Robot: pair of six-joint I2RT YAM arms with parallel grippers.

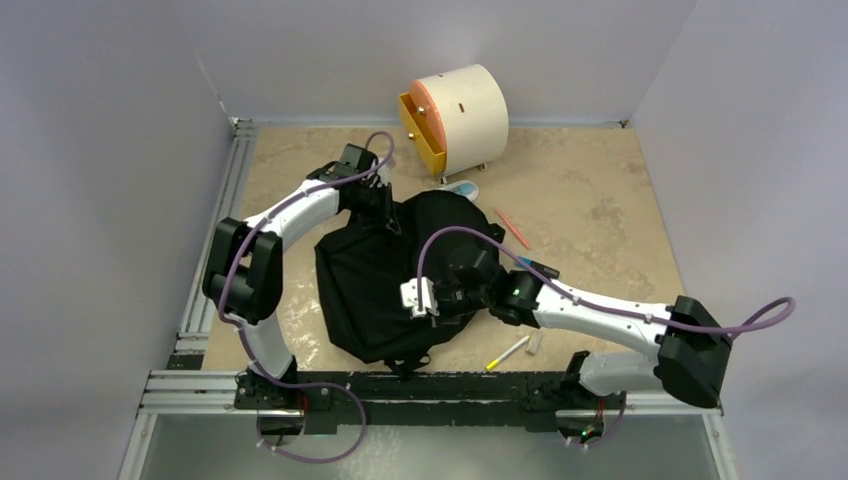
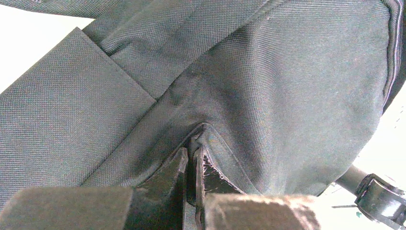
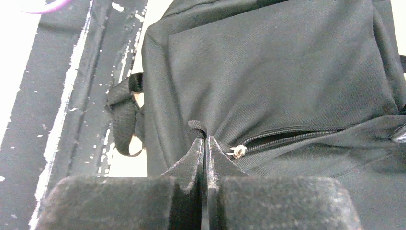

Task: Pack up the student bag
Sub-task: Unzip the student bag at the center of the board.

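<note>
The student bag [image 1: 375, 285], a soft black backpack, lies flat in the middle of the table. My left gripper [image 1: 391, 223] is at its far edge. In the left wrist view it [image 2: 194, 152] is shut on a raised fold of the bag's fabric [image 2: 268, 96]. My right gripper [image 1: 437, 311] is over the bag's near right part. In the right wrist view it [image 3: 205, 140] is shut on a small black fabric tab beside the metal zip slider [image 3: 237, 151]. The zip [image 3: 287, 139] runs right from there and gapes slightly.
A cream cylindrical drawer box [image 1: 468, 108] with an open orange-yellow drawer [image 1: 423, 135] stands at the back. A pale blue item [image 1: 462, 188] lies behind the bag and a red pen [image 1: 513, 228] right of it. A yellow-tipped marker [image 1: 508, 352] lies near the front rail [image 1: 420, 385].
</note>
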